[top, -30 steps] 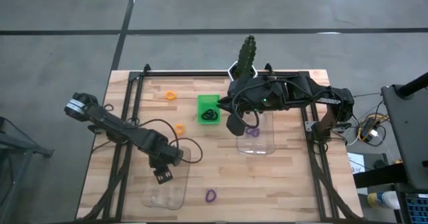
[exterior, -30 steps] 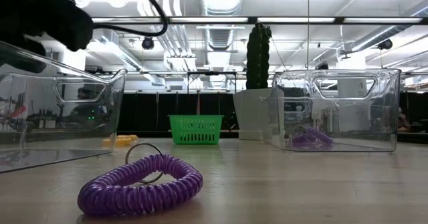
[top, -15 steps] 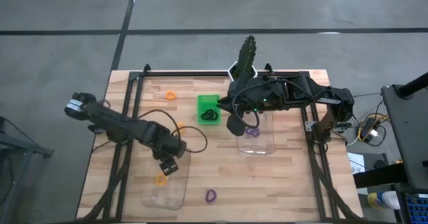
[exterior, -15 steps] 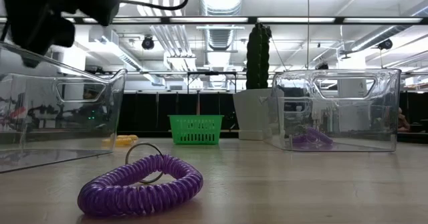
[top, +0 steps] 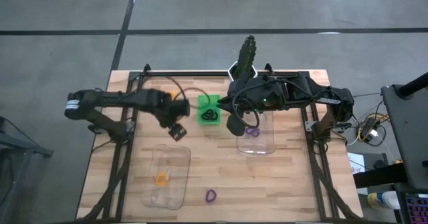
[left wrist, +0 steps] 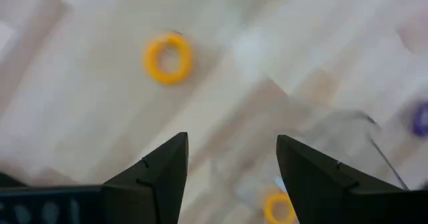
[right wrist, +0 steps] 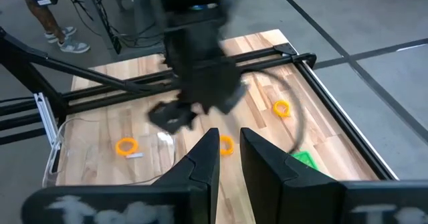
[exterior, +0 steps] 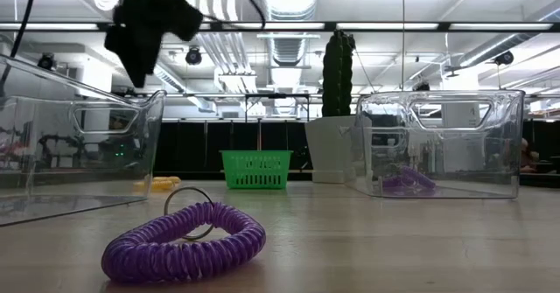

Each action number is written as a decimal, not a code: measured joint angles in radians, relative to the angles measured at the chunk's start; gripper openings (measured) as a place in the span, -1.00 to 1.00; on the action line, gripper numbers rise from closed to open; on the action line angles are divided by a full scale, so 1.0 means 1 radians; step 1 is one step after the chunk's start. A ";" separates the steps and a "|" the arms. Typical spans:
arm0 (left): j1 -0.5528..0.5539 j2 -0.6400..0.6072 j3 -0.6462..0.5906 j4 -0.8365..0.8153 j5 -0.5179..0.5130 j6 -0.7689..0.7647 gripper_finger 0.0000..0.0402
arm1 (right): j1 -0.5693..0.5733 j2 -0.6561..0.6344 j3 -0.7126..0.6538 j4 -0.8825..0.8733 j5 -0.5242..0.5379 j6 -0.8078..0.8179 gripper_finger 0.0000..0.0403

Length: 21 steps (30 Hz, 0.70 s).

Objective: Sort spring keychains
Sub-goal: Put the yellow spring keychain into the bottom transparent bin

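Note:
My left gripper (top: 177, 131) hangs open and empty above the table, between the near-left clear box (top: 175, 152) and the green tray (top: 200, 101). Its wrist view (left wrist: 231, 140) shows an orange keychain (left wrist: 168, 58) flat on the wood below it. A second orange one (top: 161, 179) lies in that box. A third (right wrist: 281, 107) lies farther back. Black keychains (top: 210, 114) lie in the green tray. One purple keychain (top: 252, 132) lies in the right clear box (top: 269, 146), and another (exterior: 184, 240) lies on the table near the front edge. My right gripper (right wrist: 229, 144) waits over the right box, shut and empty.
A green plant in a white pot (top: 246, 58) stands at the table's far edge. Black frame rails (top: 127, 144) run along the left and right sides and across the back. Bare wood lies between the two clear boxes.
My left gripper has left the near-left clear box, risen, and swung toward the table's far edge and the green tray. The orange keychain now lies on the floor of that box. My right arm has kept still.

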 joint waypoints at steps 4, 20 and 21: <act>0.117 0.007 -0.016 0.014 -0.030 0.080 0.09 | 0.000 0.000 0.000 0.000 0.000 0.004 -0.73; 0.205 0.022 -0.295 0.322 -0.079 0.143 0.09 | 0.000 0.000 0.000 0.000 -0.001 0.008 -0.73; 0.206 0.022 -0.317 0.327 -0.080 0.141 0.09 | 0.000 0.000 0.000 0.000 -0.001 0.008 -0.73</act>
